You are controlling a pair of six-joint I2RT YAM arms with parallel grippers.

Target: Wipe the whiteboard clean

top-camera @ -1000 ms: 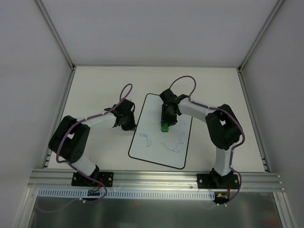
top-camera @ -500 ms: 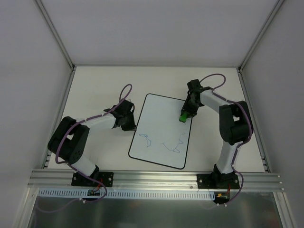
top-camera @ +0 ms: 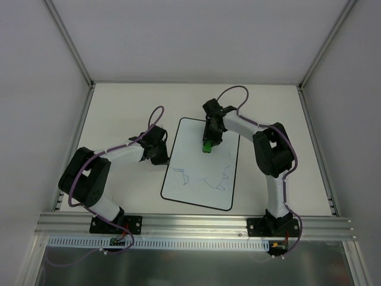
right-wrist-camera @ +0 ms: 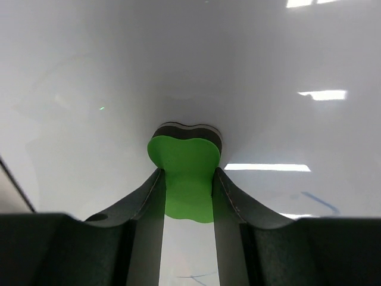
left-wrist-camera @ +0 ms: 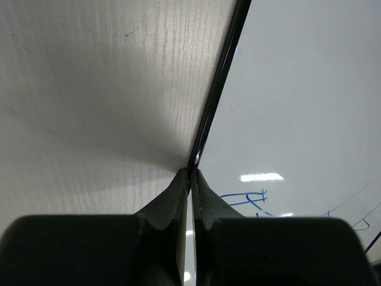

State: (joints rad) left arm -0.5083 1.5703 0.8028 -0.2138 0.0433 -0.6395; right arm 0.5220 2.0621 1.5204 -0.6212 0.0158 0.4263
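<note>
Top external view puts the whiteboard flat on the tabletop between the arms. Left gripper has its jaws pinched on the board's thin left edge; right gripper has its jaws clamped on a green eraser pressed to the far half. Blue doodles sit on the near half, so strokes kept far would miss them, and a hard push could tug the edge from that slim pinch. The board's long axis runs near to far, far end leaning right.

One whiteboard, one green eraser, two arms
</note>
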